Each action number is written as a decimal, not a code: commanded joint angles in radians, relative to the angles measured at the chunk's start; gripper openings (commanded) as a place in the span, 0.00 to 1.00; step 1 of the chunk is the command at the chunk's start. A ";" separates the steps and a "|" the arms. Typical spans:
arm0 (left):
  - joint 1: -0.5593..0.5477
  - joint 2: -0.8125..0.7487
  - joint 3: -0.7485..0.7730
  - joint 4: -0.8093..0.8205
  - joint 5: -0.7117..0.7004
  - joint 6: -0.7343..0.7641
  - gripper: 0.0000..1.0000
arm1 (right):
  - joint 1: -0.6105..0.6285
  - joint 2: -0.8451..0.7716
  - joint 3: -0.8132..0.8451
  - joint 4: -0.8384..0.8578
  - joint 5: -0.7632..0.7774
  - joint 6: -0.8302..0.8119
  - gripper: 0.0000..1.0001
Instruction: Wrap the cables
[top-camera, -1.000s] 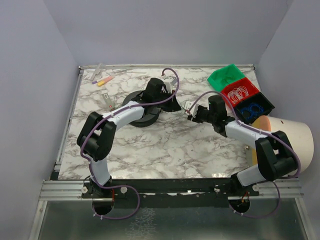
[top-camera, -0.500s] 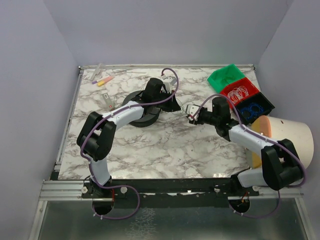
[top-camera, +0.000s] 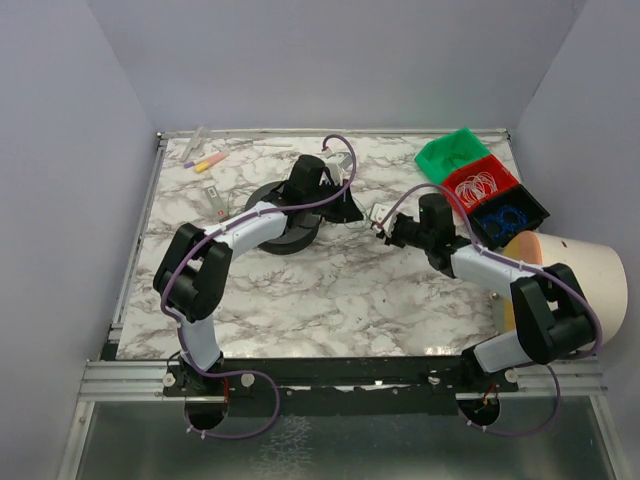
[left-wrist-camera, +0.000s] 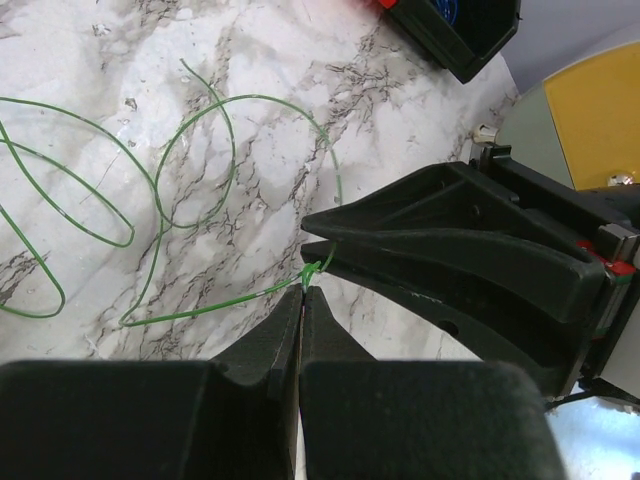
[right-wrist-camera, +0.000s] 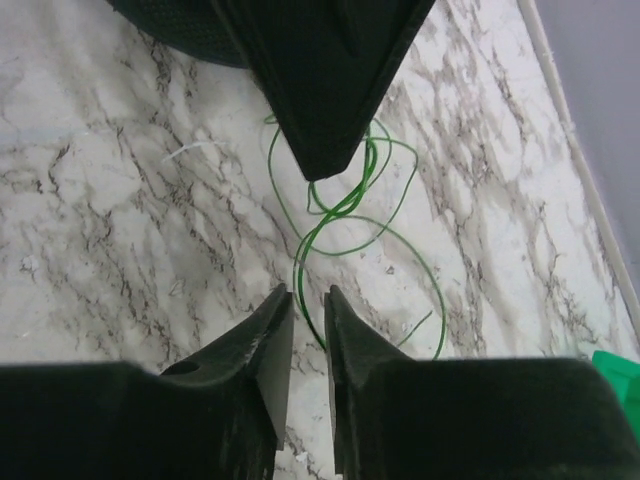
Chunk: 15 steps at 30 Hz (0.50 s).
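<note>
1. The left fingers (left-wrist-camera: 302, 300) are pressed together and pinch one end of the green cable (left-wrist-camera: 220, 306); a small knot sits right at their tips
2. The right fingers (left-wrist-camera: 315, 235) stand a narrow slit apart in their own wrist view; a strand of the cable runs down towards that slit, but I cannot tell whether they touch it
3. The two sets of tips meet almost point to point, low over the marble desk (top-camera: 350, 300), a little right of its middle
4. The rest of the cable hangs in loose, overlapping loops above the desk around the tips
5. A black spool (top-camera: 295, 240) sits under the left arm
6. A green bin (top-camera: 445, 152), a red bin (top-camera: 455, 180) and a black bin (top-camera: 525, 205) line the far right corner, well apart from the cable
</note>
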 joint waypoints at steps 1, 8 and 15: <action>-0.001 0.018 -0.012 0.030 0.031 -0.013 0.00 | 0.002 0.012 0.040 0.037 0.005 0.072 0.12; -0.011 0.029 -0.008 0.035 0.028 -0.013 0.00 | 0.010 0.022 0.060 0.022 -0.061 0.160 0.00; -0.020 0.028 -0.015 0.027 0.006 0.011 0.00 | 0.010 0.023 0.088 0.077 -0.059 0.372 0.00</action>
